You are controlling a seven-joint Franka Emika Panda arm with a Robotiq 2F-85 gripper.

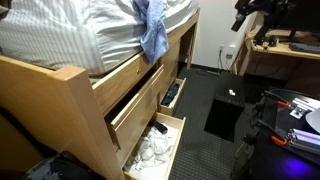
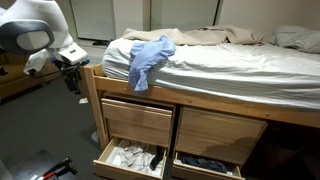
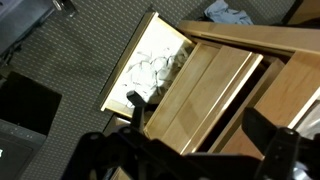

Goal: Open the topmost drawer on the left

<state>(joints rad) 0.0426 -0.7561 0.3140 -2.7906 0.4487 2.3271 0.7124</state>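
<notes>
The topmost left drawer (image 2: pixel 138 120) of the wooden bed frame is light wood and stands shut in both exterior views (image 1: pixel 135 105). In the wrist view it lies below the jaws (image 3: pixel 205 80), and its inside is hidden. My gripper (image 3: pixel 200 120) is open and empty, its two dark fingers spread wide above the drawer. In the exterior views the gripper (image 2: pixel 72 62) hangs in the air away from the bed (image 1: pixel 248 14), touching nothing.
The bottom left drawer (image 2: pixel 128 160) is open with white clothes inside. The bottom right drawer (image 2: pixel 205 163) is open with dark items. A blue cloth (image 2: pixel 148 60) hangs over the mattress edge. A black box (image 1: pixel 226 108) stands on the floor, and a desk (image 1: pixel 285 55) is beyond it.
</notes>
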